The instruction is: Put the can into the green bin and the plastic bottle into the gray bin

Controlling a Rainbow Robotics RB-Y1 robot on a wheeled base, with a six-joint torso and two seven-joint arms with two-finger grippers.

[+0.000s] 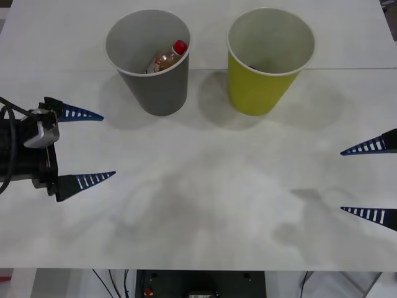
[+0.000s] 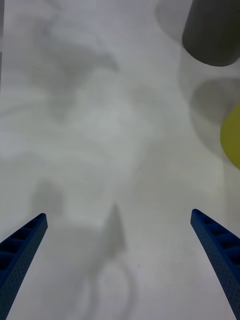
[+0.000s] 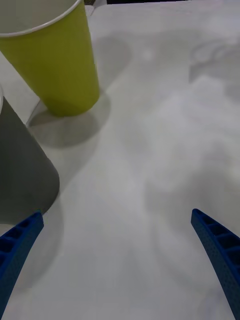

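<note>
Bottle first: the plastic bottle (image 1: 167, 58) lies inside the gray bin (image 1: 155, 87), red cap up, so that job looks done. The green bin (image 1: 260, 87) stands just beside the gray bin. Something dark shows low inside it, but I cannot tell if that is the can. No can sits on the white table (image 1: 205, 205). The left gripper (image 1: 84, 147) waits near the gray bin, fingers wide apart and holding nothing. The right gripper (image 1: 369, 180) waits farther off, past the green bin, also wide apart. Little seems left to do.
</note>
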